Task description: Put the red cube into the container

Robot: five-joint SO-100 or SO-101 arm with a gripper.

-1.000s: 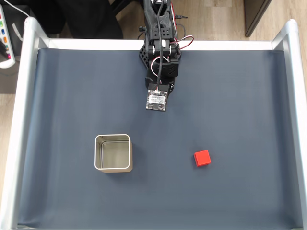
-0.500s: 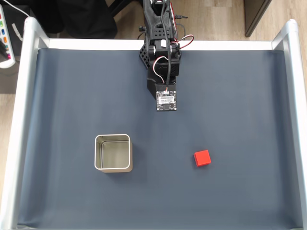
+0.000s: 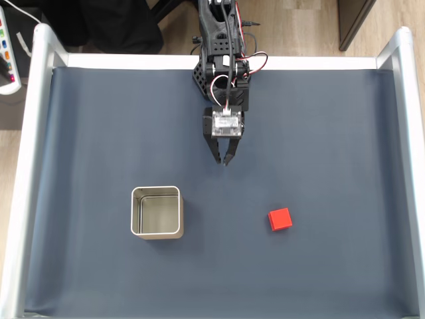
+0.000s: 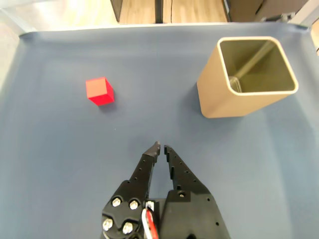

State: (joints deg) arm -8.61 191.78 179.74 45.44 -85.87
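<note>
Black and two-fingered, the gripper (image 3: 222, 160) hangs over the dark blue mat (image 3: 319, 133) with its tips nearly together, only a thin gap between them, and nothing held. In the wrist view the gripper (image 4: 160, 147) enters from the bottom edge, pointing toward the far end of the mat (image 4: 60, 164).

In the fixed view the red cube (image 3: 279, 218) lies on the mat, below and right of the gripper and well apart from it. The container (image 3: 157, 212) stands upright and open, to the left of the cube and well apart from it.

In the wrist view the red cube (image 4: 99, 90) sits far left, the container (image 4: 239, 97) far right.
</note>
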